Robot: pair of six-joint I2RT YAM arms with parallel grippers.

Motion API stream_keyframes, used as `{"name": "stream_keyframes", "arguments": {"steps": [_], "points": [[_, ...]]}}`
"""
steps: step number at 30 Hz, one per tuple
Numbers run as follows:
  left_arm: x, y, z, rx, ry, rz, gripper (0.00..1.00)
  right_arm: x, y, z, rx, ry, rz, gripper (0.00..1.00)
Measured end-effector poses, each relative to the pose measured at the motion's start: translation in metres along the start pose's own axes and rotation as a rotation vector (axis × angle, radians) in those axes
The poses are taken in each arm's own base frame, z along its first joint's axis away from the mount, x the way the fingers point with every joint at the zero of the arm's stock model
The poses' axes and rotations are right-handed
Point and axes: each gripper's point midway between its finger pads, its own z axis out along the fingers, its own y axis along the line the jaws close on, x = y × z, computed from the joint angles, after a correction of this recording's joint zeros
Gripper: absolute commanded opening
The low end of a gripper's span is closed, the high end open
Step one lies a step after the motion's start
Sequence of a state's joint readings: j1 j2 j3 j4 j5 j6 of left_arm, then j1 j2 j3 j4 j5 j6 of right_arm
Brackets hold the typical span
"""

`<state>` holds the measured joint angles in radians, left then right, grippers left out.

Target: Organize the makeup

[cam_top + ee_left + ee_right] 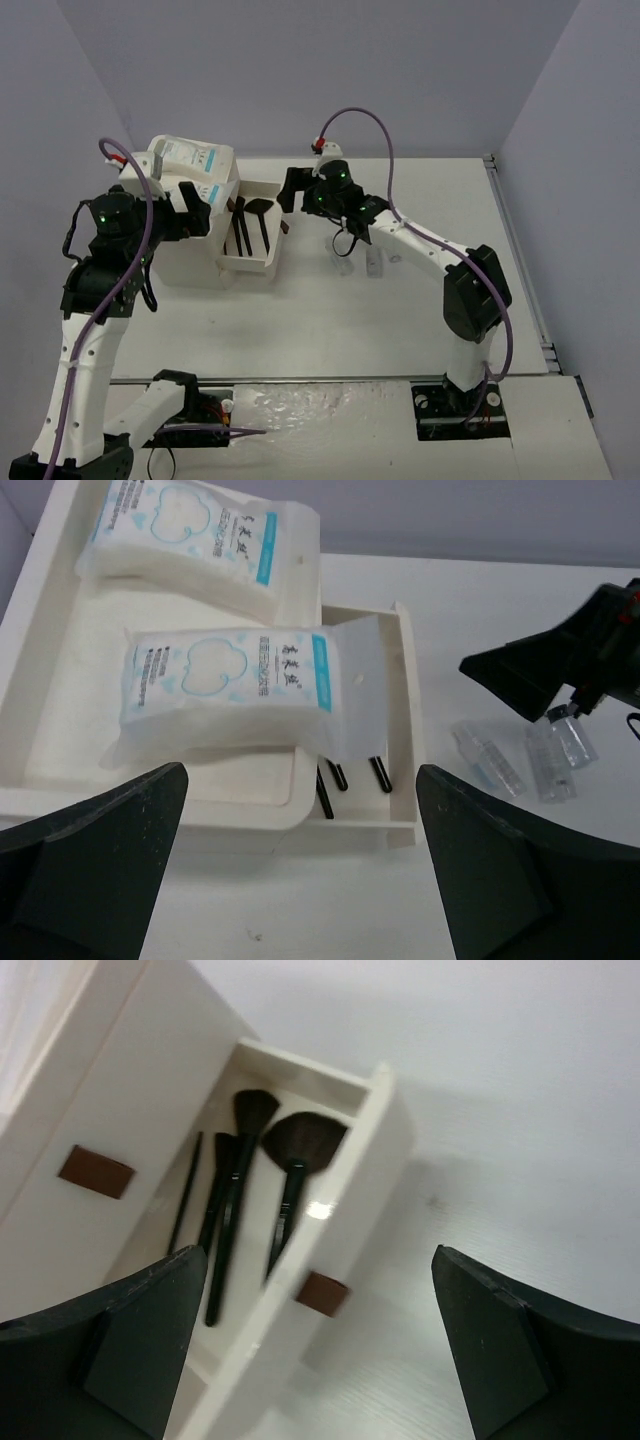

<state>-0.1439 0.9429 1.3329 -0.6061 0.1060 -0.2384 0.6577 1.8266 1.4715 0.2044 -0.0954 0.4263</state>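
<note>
Two flat white packets with teal labels [205,535] [225,685] lie on top of the white box [185,262]. Its drawer [355,1175] stands pulled out, with several thin black brushes [235,1190] [250,225] lying inside. Small clear tubes [548,764] [372,262] rest on the table to the right of the drawer. My left gripper [300,870] is open and empty, hovering over the box's near edge [200,212]. Also open and empty, my right gripper [320,1340] hangs above the drawer's front wall and its brown knob [322,1293], at the drawer's far right corner [295,190].
A second brown knob [95,1171] marks the box face beside the drawer. The right arm's dark fingers [540,670] reach in above the tubes. The white table [430,200] runs to a rail along its right edge [520,260].
</note>
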Motion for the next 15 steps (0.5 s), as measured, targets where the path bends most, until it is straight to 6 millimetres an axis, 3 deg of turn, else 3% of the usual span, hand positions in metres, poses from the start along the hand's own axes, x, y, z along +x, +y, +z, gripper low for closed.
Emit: {"name": "stream_keyframes", "arguments": {"steps": [5, 8, 12, 15], "points": [[-0.048, 0.007, 0.029, -0.030, -0.031, -0.014, 0.97, -0.021, -0.072, -0.031, 0.042, -0.015, -0.103, 0.94], [-0.057, 0.026, 0.055, -0.060, -0.021, -0.034, 0.97, -0.012, -0.081, -0.033, 0.010, 0.019, -0.177, 0.94], [-0.058, 0.084, 0.083, -0.157, 0.033, -0.089, 0.97, 0.012, -0.070, -0.026, -0.107, 0.081, -0.298, 0.94], [-0.057, 0.125, 0.102, -0.217, 0.049, -0.115, 0.97, 0.040, -0.068, -0.014, -0.186, 0.149, -0.358, 0.95]]}}
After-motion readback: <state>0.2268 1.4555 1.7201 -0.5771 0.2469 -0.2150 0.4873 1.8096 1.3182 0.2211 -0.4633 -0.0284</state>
